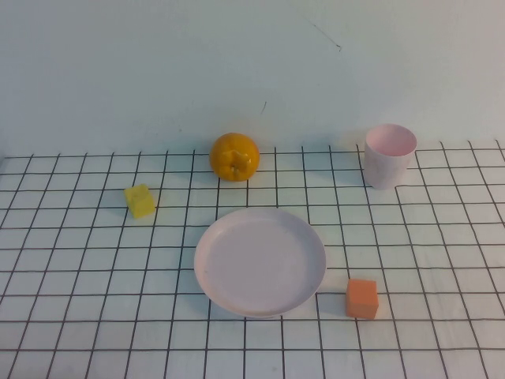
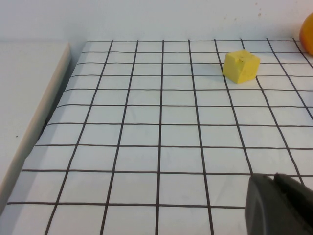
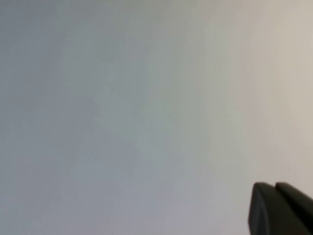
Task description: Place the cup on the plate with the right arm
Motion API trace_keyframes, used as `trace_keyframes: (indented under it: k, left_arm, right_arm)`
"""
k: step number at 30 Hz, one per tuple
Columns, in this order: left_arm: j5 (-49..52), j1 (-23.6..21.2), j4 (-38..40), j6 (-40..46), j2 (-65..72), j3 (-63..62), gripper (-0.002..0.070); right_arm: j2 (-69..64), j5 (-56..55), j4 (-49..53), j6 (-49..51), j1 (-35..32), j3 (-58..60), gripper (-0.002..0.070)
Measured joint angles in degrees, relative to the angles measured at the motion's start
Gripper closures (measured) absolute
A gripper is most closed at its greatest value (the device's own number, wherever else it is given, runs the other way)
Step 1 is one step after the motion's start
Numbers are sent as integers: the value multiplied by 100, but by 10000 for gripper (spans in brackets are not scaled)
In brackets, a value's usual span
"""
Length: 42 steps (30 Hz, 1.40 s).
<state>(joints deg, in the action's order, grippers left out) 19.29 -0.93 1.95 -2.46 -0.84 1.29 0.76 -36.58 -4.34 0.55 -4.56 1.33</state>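
The plate point(image 1: 259, 261) lies at frame centre, the fruit point(image 1: 234, 156) above it. The cup point(image 1: 389, 155) stands upper right, one cube point(image 1: 140, 200) left, another point(image 1: 362, 298) lower right. The left gripper point(image 2: 279, 205) and right gripper point(image 3: 279, 209) each show only at their wrist view's corner.

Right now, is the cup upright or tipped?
Upright: the cup stands mouth-up, right of the orange, off the plate. Left gripper and right gripper are away.

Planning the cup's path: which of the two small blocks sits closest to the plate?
The orange block, just off the plate rim on the robot's right; the yellow block lies farther away.
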Motion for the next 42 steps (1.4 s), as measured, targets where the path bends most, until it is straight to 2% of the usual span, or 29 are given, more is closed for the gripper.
trace_keyframes:
  k: [4, 9, 12, 20, 24, 30, 33, 42]
  left_arm:
    - [0, 0, 0, 0, 0, 0, 678]
    - [0, 0, 0, 0, 0, 0, 678]
    - [0, 0, 0, 0, 0, 0, 678]
    - [0, 0, 0, 0, 0, 0, 678]
    - [0, 0, 0, 0, 0, 0, 678]
    - [0, 0, 0, 0, 0, 0, 678]
    - [0, 0, 0, 0, 0, 0, 678]
    - [0, 0, 0, 0, 0, 0, 678]
  right_arm:
    - [0, 1056, -100, 0, 0, -646, 678]
    - [-118, 2692, 434, 0, 0, -1874, 678]
    - [-513, 3556, 511, 0, 0, -2603, 678]
    - [-1971, 4971, 516, -55, 0, -4019, 678]
    - [-3024, 6208, 94, -1017, 0, -4815, 678]
    - [-4808, 7934, -1702, -3207, 0, -5995, 678]
    - [-5821, 8275, -2214, -3764, 3, -6520, 678]
    - [-8325, 8488, -2825, -4453, 24, -7680, 678]
